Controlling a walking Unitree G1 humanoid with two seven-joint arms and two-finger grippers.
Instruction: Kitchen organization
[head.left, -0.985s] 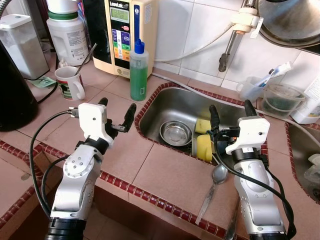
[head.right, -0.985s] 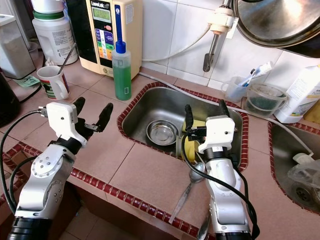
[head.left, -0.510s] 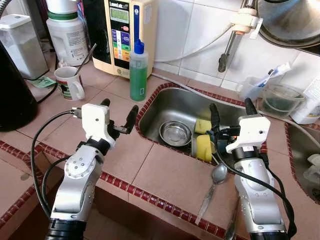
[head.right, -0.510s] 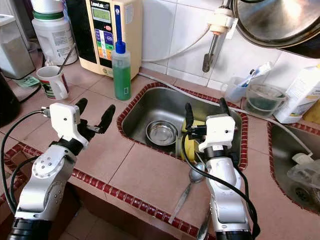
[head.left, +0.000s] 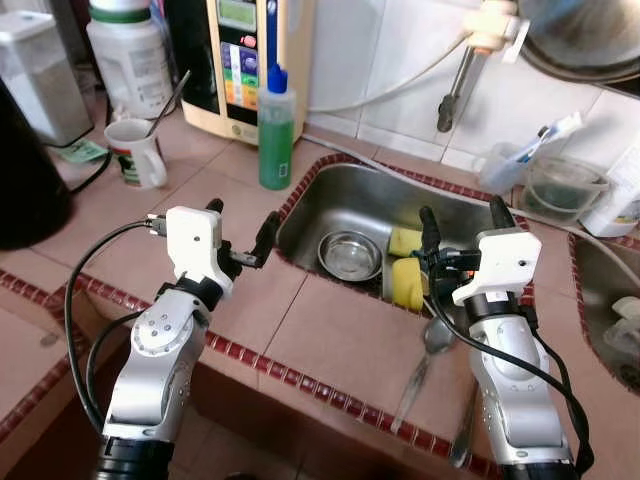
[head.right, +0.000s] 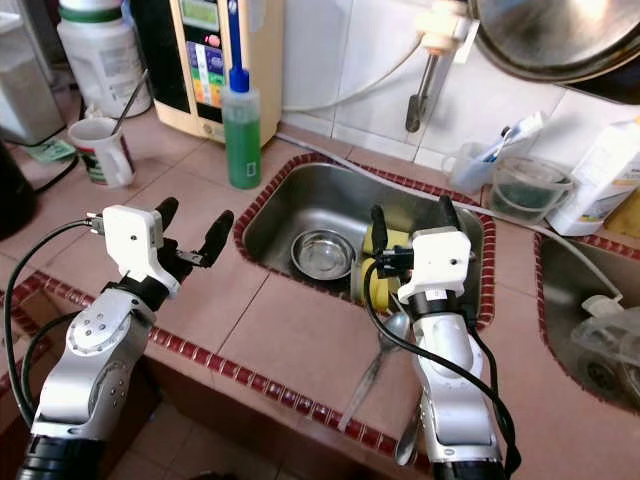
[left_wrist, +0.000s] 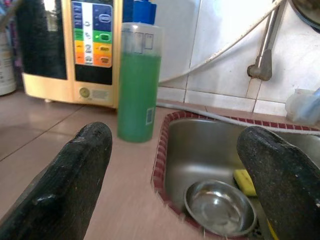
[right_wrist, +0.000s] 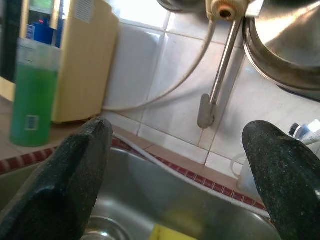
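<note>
Step in hand, by judgement: backing away, nothing grasped. The left gripper (head.left: 240, 228) hovers released over the counter, left of the sink (head.left: 345, 195). The right gripper (head.left: 460, 226) hovers released at the sink's near right edge. The bowl (head.left: 350, 254) and two sponges (head.left: 407, 282) lie in the sink; a spoon (head.left: 430, 350) lies on the near counter. Next move is further back from the counter. Since the earlier frame the camera has pulled back slightly; both grippers keep their places.
</note>
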